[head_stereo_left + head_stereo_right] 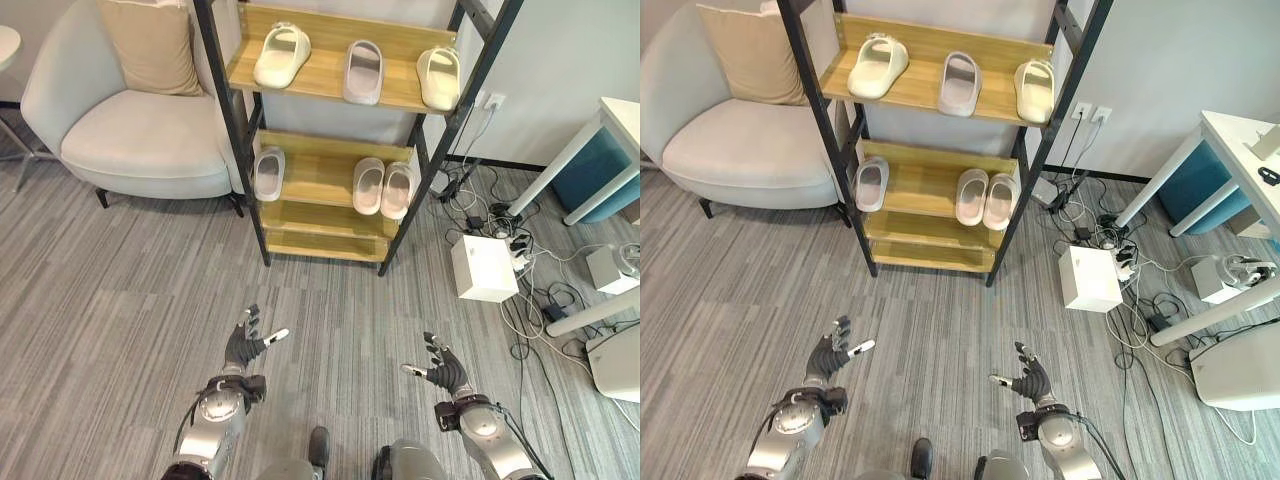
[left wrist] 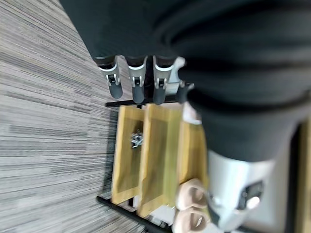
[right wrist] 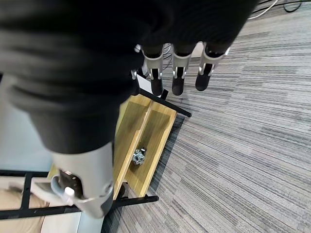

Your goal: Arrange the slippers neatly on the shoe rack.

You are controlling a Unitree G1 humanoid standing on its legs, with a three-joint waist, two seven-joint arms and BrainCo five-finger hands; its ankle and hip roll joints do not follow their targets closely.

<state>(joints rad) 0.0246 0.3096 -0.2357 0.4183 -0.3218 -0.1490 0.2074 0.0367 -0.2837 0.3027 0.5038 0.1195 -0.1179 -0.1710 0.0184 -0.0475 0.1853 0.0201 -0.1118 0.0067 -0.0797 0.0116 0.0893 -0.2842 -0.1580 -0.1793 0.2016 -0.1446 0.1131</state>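
Note:
The shoe rack (image 1: 250, 170) has a black frame and wooden shelves and stands against the wall. On its top shelf lie a cream slipper (image 1: 282, 55), a grey slipper (image 1: 363, 71) and another cream slipper (image 1: 439, 77). The middle shelf holds a lone grey slipper (image 1: 269, 173) at the left and a pink pair (image 1: 383, 187) at the right. The bottom shelf (image 1: 320, 246) holds a small silvery object. My left hand (image 1: 244, 345) and right hand (image 1: 443, 367) hover open over the floor in front of the rack, holding nothing. The fingers (image 2: 137, 81) of the left hand point towards the rack.
A light grey armchair (image 1: 130, 130) with a beige cushion (image 1: 150, 45) stands left of the rack. Right of it sit a white box (image 1: 483, 267), a power strip with tangled cables (image 1: 520, 250) and a white table leg (image 1: 555, 160). Grey carpet lies between me and the rack.

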